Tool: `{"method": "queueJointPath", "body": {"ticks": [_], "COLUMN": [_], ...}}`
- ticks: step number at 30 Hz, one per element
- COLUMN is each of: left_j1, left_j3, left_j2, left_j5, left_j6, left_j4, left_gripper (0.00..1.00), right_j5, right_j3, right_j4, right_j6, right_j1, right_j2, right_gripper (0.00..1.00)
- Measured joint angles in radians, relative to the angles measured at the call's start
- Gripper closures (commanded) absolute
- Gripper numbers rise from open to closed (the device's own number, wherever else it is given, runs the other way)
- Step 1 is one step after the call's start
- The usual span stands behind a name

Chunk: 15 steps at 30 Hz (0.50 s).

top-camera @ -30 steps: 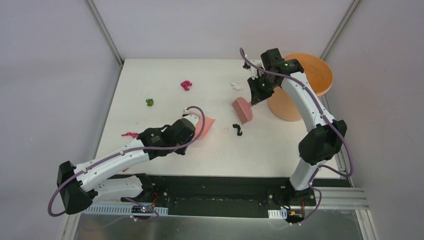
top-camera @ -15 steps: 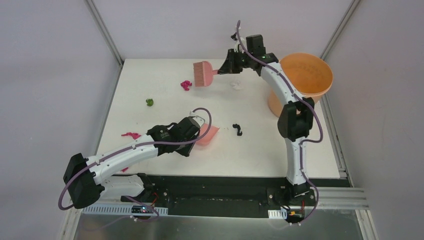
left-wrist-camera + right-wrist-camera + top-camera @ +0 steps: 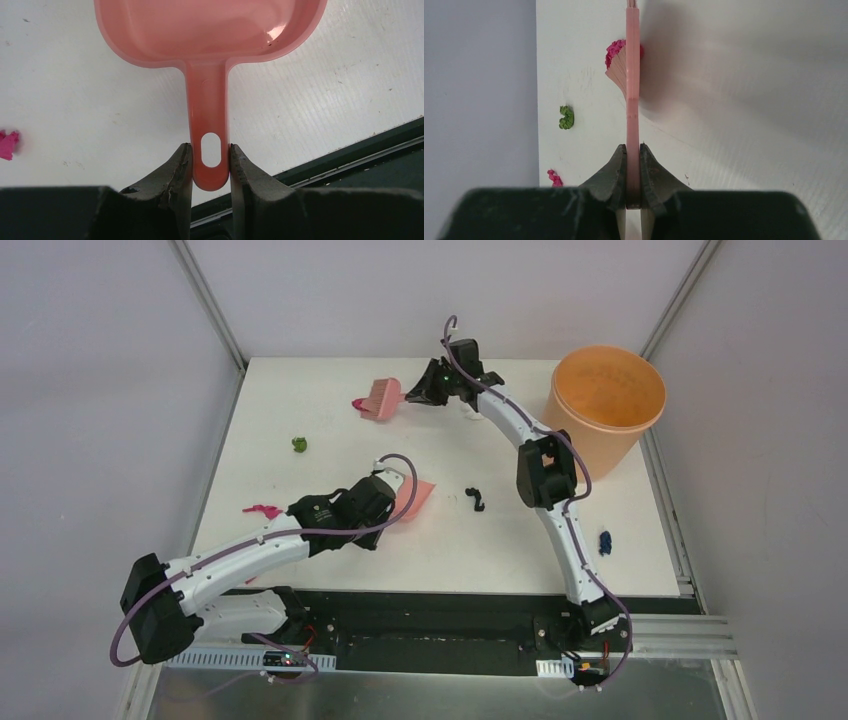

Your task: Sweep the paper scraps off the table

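My right gripper [image 3: 420, 395] [image 3: 633, 155] is shut on the pink brush [image 3: 381, 398] [image 3: 632, 75] at the far edge of the white table [image 3: 300, 380]. The bristles touch a magenta scrap [image 3: 357, 404] [image 3: 614, 50]. My left gripper [image 3: 388, 502] [image 3: 210, 160] is shut on the handle of the pink dustpan [image 3: 414, 497] [image 3: 210, 30], which is tilted with its handle above the table and empty. Other scraps lie loose: a green one [image 3: 299, 445] [image 3: 566, 117], a magenta one at the left edge [image 3: 260, 509] [image 3: 555, 177], a black one [image 3: 476, 500], and a dark blue one [image 3: 604, 542].
The orange bucket [image 3: 605, 400] stands at the far right corner, beside the right arm. A white scrap [image 3: 466, 411] shows under that arm. The black strip [image 3: 440, 602] runs along the table's front edge. Grey walls close in the back and sides.
The right arm has swung from beside the bucket to the far middle, carrying the brush left and down onto the magenta scrap. The left arm and dustpan shifted only slightly.
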Motion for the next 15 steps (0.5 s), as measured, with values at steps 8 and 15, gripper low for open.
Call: {"method": "queueJointPath", "body": {"ticks": [8,15], "left_j1": [0.000,0.000], "left_j3": [0.000,0.000], "left_j2": [-0.003,-0.076], "left_j5": [-0.005,-0.012], "left_j6": [0.020,0.031], "left_j4": [0.002,0.002], "left_gripper": [1.00,1.00], "right_j5": [0.049,0.110], "right_j3": [-0.391,-0.835], "right_j4": [-0.048,-0.192], "right_j6": [0.074,-0.059], "right_j1": [-0.085,-0.164], "right_j2": [-0.274,-0.736], "right_gripper": [1.00,1.00]}}
